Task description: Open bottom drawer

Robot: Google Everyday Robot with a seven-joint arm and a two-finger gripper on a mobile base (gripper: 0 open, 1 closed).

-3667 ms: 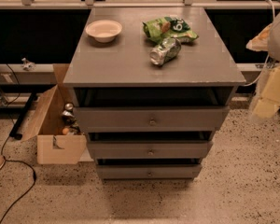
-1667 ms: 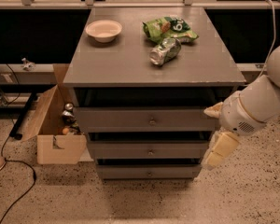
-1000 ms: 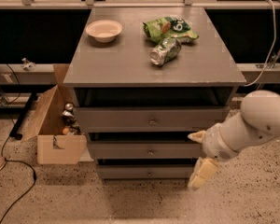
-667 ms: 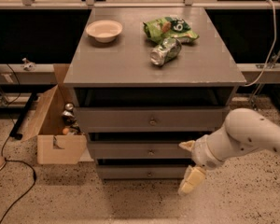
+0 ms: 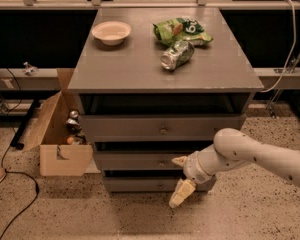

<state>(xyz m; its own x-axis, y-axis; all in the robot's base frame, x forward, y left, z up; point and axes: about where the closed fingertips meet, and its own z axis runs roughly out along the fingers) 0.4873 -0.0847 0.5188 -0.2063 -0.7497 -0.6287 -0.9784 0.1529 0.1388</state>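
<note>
Camera view of a grey wooden cabinet [image 5: 125, 66] with three stacked drawer fronts, seen from the front and above. The bottom drawer [image 5: 135, 184], the narrowest and lowest grey front with a small round metal knob [image 5: 160, 186], is shown at the foot of the cabinet, just above the speckled floor [image 5: 250, 214], and is seen pushed in beneath the middle drawer [image 5: 135, 161]. The top drawer [image 5: 125, 126], the widest, lies above both.

The white arm [image 5: 260, 156] is seen entering from the right edge. Its cream two-finger gripper [image 5: 181, 178] is held in front of the lower drawers, just right of their knobs. The jaws are spread apart: the upper finger [image 5: 179, 160] is level with the middle drawer front, and the lower finger [image 5: 182, 193] points down across the bottom drawer's lower edge. Nothing is held between them. Contact with the drawer fronts cannot be determined.

On the cabinet top are shown a pale round bowl [image 5: 111, 32], a green crisp bag [image 5: 181, 30] and a crushed metal can [image 5: 177, 55] lying on its side. An open cardboard box [image 5: 57, 156] stands to the left of the cabinet.
</note>
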